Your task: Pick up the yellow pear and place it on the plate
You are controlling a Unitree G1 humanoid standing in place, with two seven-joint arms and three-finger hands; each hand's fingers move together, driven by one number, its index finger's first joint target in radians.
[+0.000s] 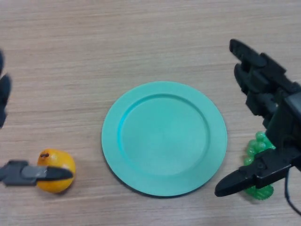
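Observation:
The yellow pear (57,165) lies on the wooden table at the lower left, its stem end facing left. My left hand (28,173) comes in from the left edge. Its thumb stretches straight across the front of the pear, while its fingers (3,94) show higher up at the edge, well apart from the fruit. Nothing is gripped by this open hand. The teal plate (164,92) sits in the middle, with nothing on it. On the right, my right hand (277,117) hovers open and holds nothing.
A bunch of green grapes (257,147) lies right of the plate, partly hidden under my right hand and its thumb (237,182). Bare wooden table surrounds the plate.

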